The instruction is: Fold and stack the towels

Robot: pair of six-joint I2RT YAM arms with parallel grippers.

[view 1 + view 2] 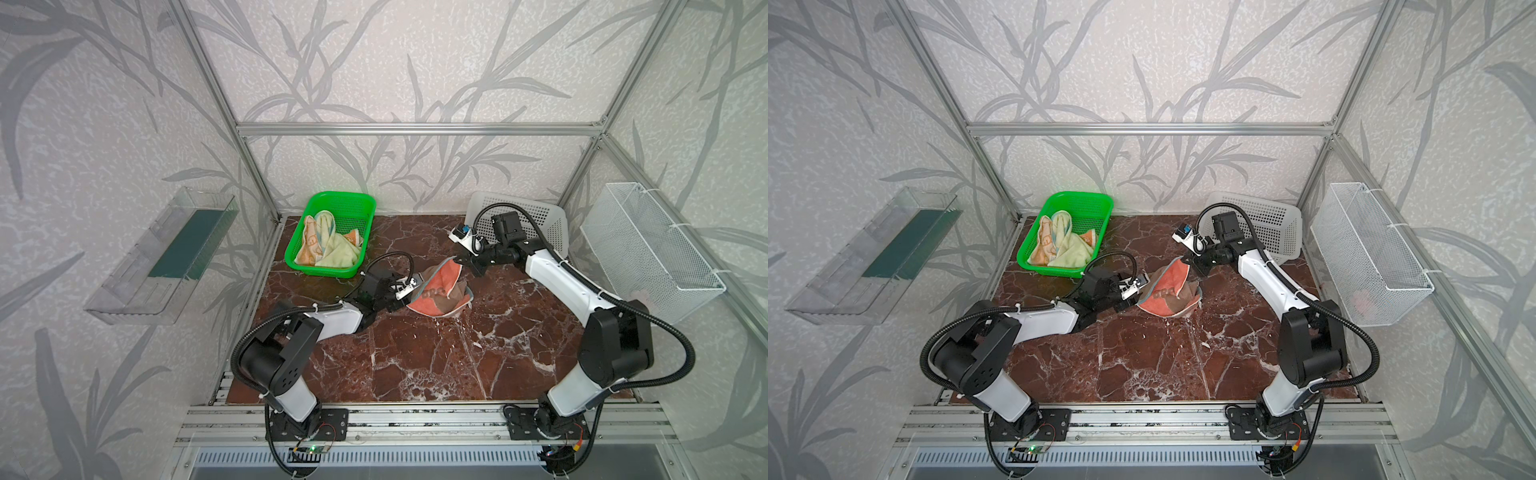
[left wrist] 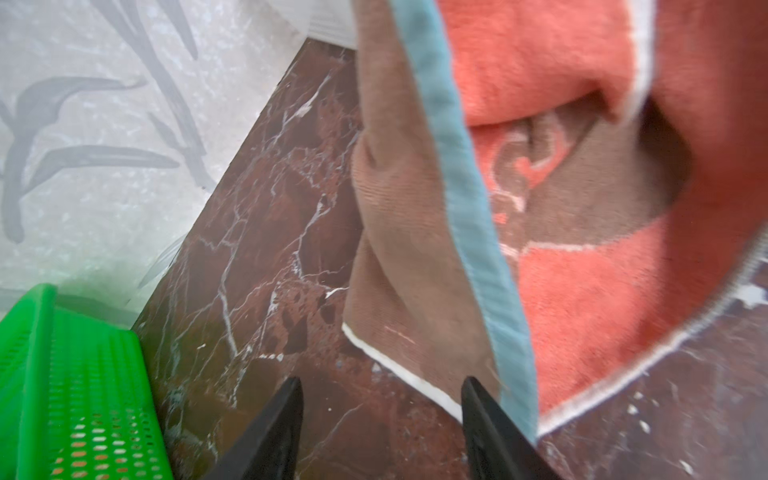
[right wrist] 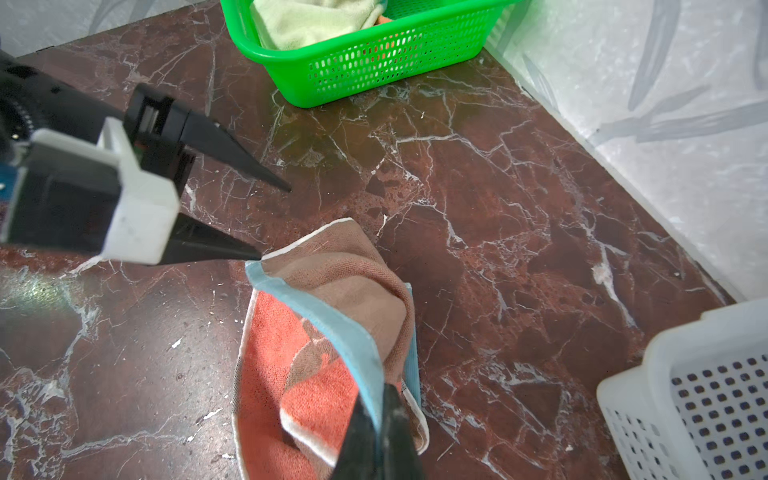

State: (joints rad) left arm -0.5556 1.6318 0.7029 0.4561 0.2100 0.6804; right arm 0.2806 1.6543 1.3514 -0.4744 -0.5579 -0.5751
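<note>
Your right end effector is clamping the bear towel. Your left end effector is gaping, touching its corner.

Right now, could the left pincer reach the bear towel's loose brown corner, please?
Probably yes: the left pincer stands open beside the bear towel's corner, nothing between them, while the right pincer pinches its other end.
</note>
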